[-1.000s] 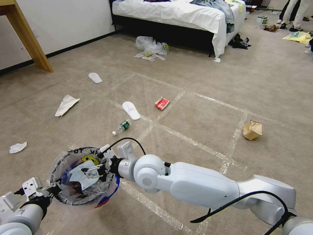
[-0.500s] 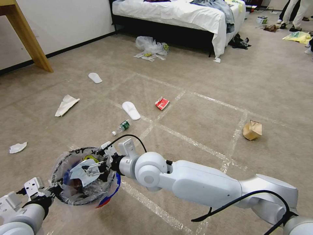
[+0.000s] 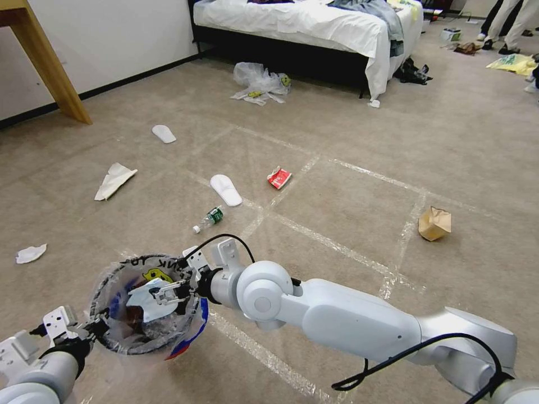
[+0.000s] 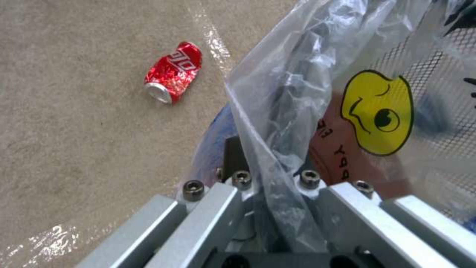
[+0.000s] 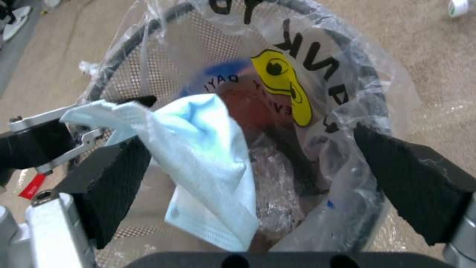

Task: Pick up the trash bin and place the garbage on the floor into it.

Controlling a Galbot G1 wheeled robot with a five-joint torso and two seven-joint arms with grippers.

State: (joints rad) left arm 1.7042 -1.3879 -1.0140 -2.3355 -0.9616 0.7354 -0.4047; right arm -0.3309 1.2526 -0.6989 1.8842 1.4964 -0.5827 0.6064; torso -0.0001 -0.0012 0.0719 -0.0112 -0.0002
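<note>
Right pincer [image 5: 253,163] hangs spread wide just above the trash bin [image 3: 120,342], pale face mask draped off one pad; left pincer [image 4: 270,208] clamps the bin's rim.

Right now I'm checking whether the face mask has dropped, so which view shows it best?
The right wrist view: the pale blue face mask hangs off one finger pad over the trash bin, jaws wide apart. The head view shows it small. The left wrist view shows the bin's liner instead.
</note>
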